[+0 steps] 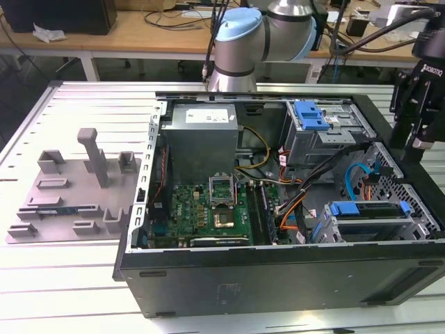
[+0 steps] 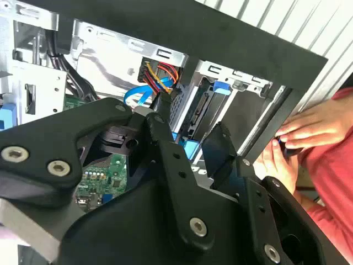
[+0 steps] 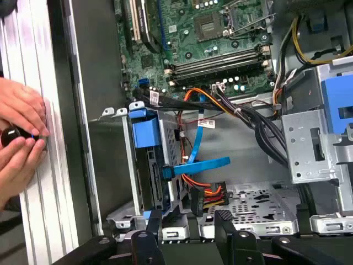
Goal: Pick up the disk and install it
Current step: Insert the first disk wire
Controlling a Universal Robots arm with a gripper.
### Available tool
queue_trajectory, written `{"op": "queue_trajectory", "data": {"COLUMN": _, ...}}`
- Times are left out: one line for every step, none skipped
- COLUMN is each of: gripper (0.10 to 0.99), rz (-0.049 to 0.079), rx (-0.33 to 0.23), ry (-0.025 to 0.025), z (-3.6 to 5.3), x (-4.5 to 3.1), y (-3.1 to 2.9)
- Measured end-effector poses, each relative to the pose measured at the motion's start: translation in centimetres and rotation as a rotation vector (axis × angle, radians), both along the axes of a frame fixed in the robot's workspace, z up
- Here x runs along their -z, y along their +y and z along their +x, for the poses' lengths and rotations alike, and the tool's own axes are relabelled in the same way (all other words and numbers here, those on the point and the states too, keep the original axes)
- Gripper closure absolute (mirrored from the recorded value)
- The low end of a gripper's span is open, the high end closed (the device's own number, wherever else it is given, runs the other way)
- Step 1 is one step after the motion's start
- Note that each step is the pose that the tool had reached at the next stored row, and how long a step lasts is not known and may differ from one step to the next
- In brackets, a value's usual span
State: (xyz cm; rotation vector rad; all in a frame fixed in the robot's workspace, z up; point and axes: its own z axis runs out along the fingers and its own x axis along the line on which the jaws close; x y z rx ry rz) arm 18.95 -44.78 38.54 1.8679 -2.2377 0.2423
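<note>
The disk (image 1: 366, 209), silver with a bright blue bracket, sits seated in the metal drive cage at the front of the open computer case, on the exterior view's right. In the first wrist view the disk (image 3: 146, 132) stands edge-on in that cage, its blue bracket end facing out. My gripper (image 1: 417, 142) hangs above the case's right rim, a little beyond the cage. In the first wrist view the gripper (image 3: 189, 227) is open, its black fingers (image 3: 153, 231) apart with nothing between them, off to one side of the disk and not touching it.
A blue cable (image 3: 201, 164) and orange wires run beside the cage. A square blue latch (image 1: 310, 115) tops another cage. A grey fixture tray (image 1: 69, 202) lies on the exterior view's left. A person's hands (image 3: 19, 138) rest by the case wall.
</note>
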Motion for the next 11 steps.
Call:
{"op": "queue_trajectory", "data": {"gripper": 0.580, "rz": -0.033, "rx": 0.043, "ry": 0.0011, "z": 0.01, "x": 0.15, "y": 0.00}}
{"op": "queue_trajectory", "data": {"gripper": 0.580, "rz": -0.043, "rx": 0.048, "ry": 0.0065, "z": 0.01, "x": 1.20, "y": 0.90}}
{"op": "queue_trajectory", "data": {"gripper": 0.580, "rz": -0.048, "rx": 0.022, "ry": 0.0175, "z": 0.01, "x": 2.07, "y": 1.28}}
{"op": "queue_trajectory", "data": {"gripper": 0.580, "rz": -0.048, "rx": 0.021, "ry": 0.0177, "z": 0.01, "x": 2.22, "y": 1.28}}
{"op": "queue_trajectory", "data": {"gripper": 0.580, "rz": -0.054, "rx": 0.023, "ry": 0.0179, "z": 0.00, "x": 2.35, "y": 1.28}}
{"op": "queue_trajectory", "data": {"gripper": 0.580, "rz": -0.064, "rx": 0.026, "ry": 0.0182, "z": 0.01, "x": 2.47, "y": 1.32}}
{"op": "queue_trajectory", "data": {"gripper": 0.580, "rz": -0.070, "rx": 0.028, "ry": 0.0184, "z": 0.01, "x": 2.54, "y": 1.36}}
{"op": "queue_trajectory", "data": {"gripper": 0.580, "rz": -0.077, "rx": 0.030, "ry": 0.0185, "z": 0.01, "x": 2.61, "y": 1.40}}
{"op": "queue_trajectory", "data": {"gripper": 0.580, "rz": -0.085, "rx": 0.033, "ry": 0.0186, "z": 0.01, "x": 2.70, "y": 1.45}}
{"op": "queue_trajectory", "data": {"gripper": 0.580, "rz": -0.089, "rx": 0.034, "ry": 0.0186, "z": 0.01, "x": 2.80, "y": 1.57}}
{"op": "queue_trajectory", "data": {"gripper": 0.580, "rz": -0.090, "rx": 0.035, "ry": 0.0184, "z": 0.01, "x": 3.00, "y": 2.19}}
